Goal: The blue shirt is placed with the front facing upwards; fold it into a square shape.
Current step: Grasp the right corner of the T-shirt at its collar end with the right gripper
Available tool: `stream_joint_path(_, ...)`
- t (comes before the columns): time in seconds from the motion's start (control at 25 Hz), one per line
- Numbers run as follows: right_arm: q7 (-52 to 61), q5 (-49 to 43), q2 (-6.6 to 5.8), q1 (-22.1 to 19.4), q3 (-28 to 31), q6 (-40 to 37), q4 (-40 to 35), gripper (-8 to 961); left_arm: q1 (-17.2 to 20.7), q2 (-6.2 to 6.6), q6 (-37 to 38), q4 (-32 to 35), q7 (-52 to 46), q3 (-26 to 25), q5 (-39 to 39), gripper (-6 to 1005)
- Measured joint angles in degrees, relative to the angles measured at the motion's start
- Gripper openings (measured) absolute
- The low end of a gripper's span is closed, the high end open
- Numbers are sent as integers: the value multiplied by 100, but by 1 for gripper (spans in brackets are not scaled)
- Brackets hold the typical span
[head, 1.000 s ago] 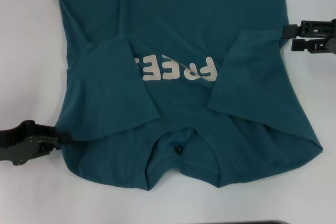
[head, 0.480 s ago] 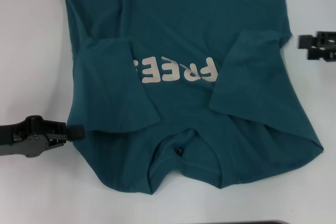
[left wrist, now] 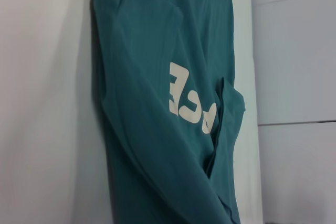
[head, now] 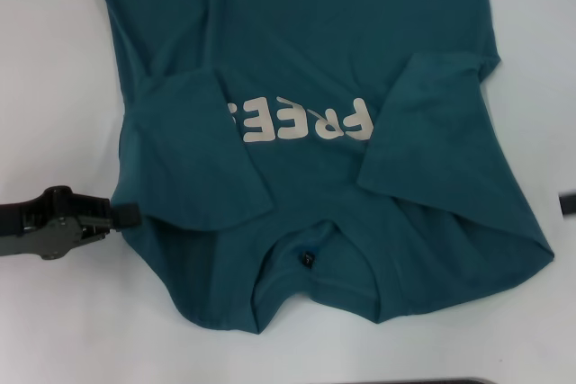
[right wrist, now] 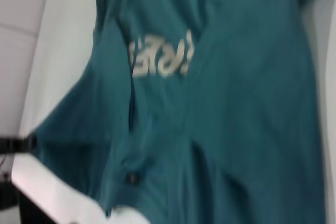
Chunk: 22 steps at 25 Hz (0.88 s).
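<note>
Blue shirt [head: 315, 60]: soft, limp | I'd grip its shoulder edge | left pincer [head: 126, 215]: shut, holding the edge there.

The shirt [head: 315, 51] covered the middle of the table [head: 54, 60]. Bare table lay along both side edges; the left gripper [head: 126, 215] occupied the left strip.

Blue shirt [head: 315, 33]: dark teal, off-white block letters [head: 301, 120]. Table [head: 54, 87]: white. Left gripper [head: 121, 215]: black.
</note>
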Motion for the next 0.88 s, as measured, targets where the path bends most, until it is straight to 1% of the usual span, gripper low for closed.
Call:
stream_joint_path(0.16,61,-148,-25,-84,48,-227,-64,915,-53,2,-41,0,-9,11,-3,16)
stream_joint_path(0.32,186,-262,-14,-190,64,-236,-145,915,-63,2,-104,0,-23,23,0,16)
stream_joint_path(0.52,196,-504,70,-215,115,-101,-147,915,-60,3,-157,8,-27,5,0,16)
stream_joint_path(0.88,73,-518,236,-175,113,155,-146,911,-60,11,-157,9,-30,0,-15,16)
